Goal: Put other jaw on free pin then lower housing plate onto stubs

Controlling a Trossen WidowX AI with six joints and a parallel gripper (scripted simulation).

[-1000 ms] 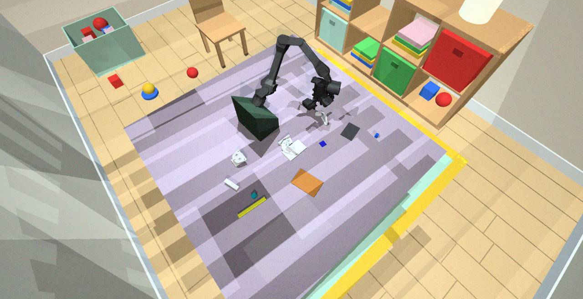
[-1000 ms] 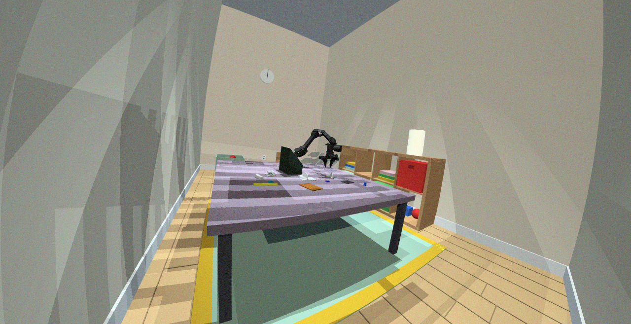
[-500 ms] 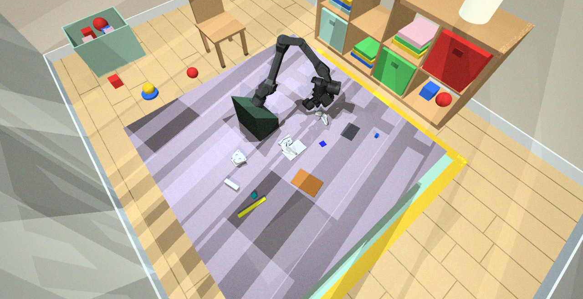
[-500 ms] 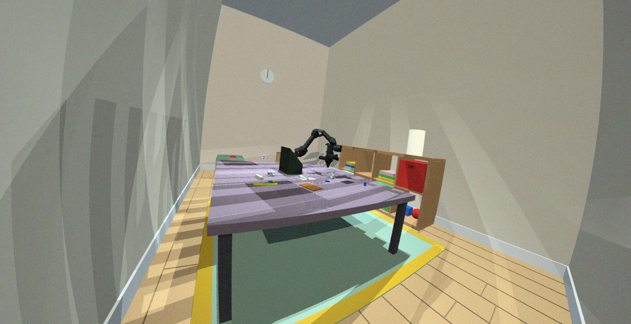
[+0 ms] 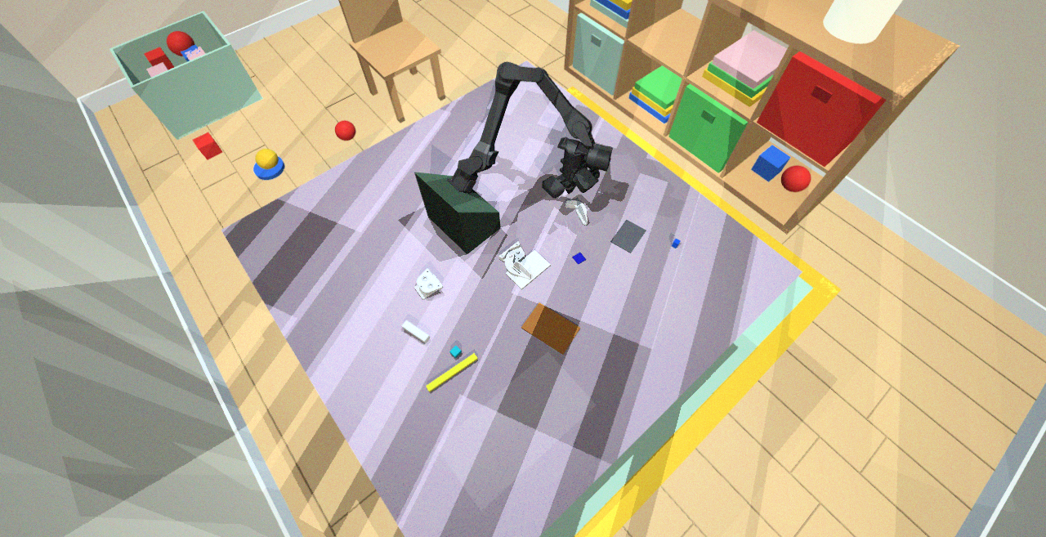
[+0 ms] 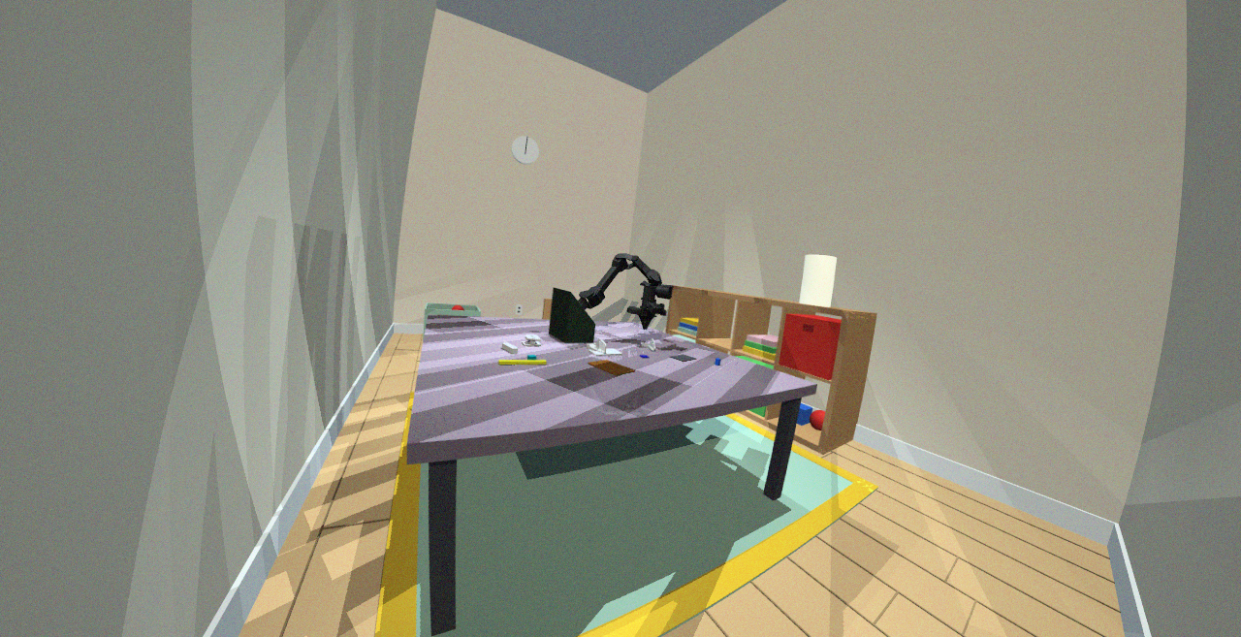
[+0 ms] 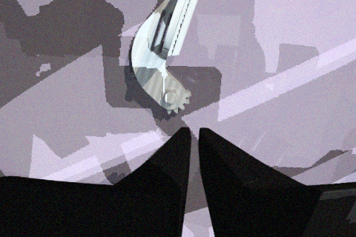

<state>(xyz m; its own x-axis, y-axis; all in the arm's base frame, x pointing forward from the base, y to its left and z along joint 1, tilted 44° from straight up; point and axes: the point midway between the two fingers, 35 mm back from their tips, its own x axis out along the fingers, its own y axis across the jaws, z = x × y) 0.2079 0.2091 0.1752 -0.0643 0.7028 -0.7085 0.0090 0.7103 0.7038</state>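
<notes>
My black gripper (image 5: 569, 193) (image 6: 645, 325) (image 7: 195, 129) is shut with nothing between its fingertips and hangs above the table. The loose white jaw (image 5: 580, 213) (image 6: 651, 344) (image 7: 142, 53) lies on the table; in the wrist view it is ahead of the fingertips, slightly left, with its toothed round end nearest them. The white base (image 5: 538, 262) stands near the middle of the table with the other jaw (image 5: 520, 269) on it. Its pins are too small to make out. The white housing plate (image 5: 428, 284) (image 6: 531, 340), with round holes, lies apart to the left.
A dark green block (image 5: 467, 221) stands by the arm's base. Around the parts lie a grey pad (image 5: 628, 235), a blue square (image 5: 578, 257), a blue cube (image 5: 676, 243), an orange-brown slab (image 5: 552, 328), a white bar (image 5: 415, 331), a cyan cube (image 5: 455, 351) and a yellow bar (image 5: 451, 373).
</notes>
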